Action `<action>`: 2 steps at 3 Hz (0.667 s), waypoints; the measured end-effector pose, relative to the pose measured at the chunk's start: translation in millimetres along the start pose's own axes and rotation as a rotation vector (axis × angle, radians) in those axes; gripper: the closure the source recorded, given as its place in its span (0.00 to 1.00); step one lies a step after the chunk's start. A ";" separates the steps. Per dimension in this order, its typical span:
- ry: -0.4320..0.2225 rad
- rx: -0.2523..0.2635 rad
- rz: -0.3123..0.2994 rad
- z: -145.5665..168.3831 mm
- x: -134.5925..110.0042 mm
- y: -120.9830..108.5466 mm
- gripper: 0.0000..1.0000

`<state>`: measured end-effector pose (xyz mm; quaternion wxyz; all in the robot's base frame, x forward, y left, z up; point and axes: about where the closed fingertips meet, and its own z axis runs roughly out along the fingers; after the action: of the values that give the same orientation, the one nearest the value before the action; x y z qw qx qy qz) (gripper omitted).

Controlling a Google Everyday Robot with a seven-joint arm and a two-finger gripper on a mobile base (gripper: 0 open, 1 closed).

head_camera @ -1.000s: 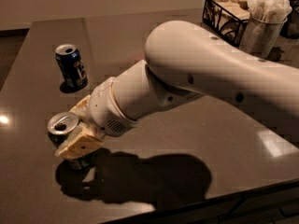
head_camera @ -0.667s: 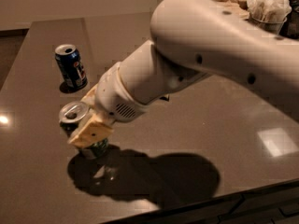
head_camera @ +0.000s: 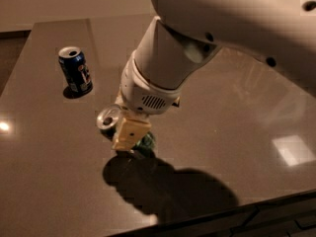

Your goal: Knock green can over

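The green can (head_camera: pixel 147 142) is mostly hidden behind my gripper. Its silver top (head_camera: pixel 107 118) leans out to the left and a bit of green body shows at the lower right, so it is tilted over. My gripper (head_camera: pixel 131 143) hangs from the big white arm at the table's front middle. A tan finger (head_camera: pixel 129 132) lies across the can's front and the gripper is shut on the can. Their shadow falls on the table just below.
A dark blue can (head_camera: pixel 75 69) with a red-and-white logo stands upright at the back left, apart from the gripper. The glossy brown table (head_camera: pixel 237 132) has its front edge (head_camera: pixel 276 204) close at the lower right. The white arm fills the upper right.
The gripper has moved right and slightly away from the front edge with the green can in it. The can has tipped further to the left. The blue can has not moved.
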<state>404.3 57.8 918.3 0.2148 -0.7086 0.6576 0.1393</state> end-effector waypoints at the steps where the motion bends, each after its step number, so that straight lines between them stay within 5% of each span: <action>1: 0.145 0.014 -0.069 -0.2 17.7 -2.7 1.00; 2: 0.249 0.028 -0.144 -4.6 19.0 -1.3 1.00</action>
<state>407.0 39.1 913.3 0.1511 -0.7627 0.6283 0.0254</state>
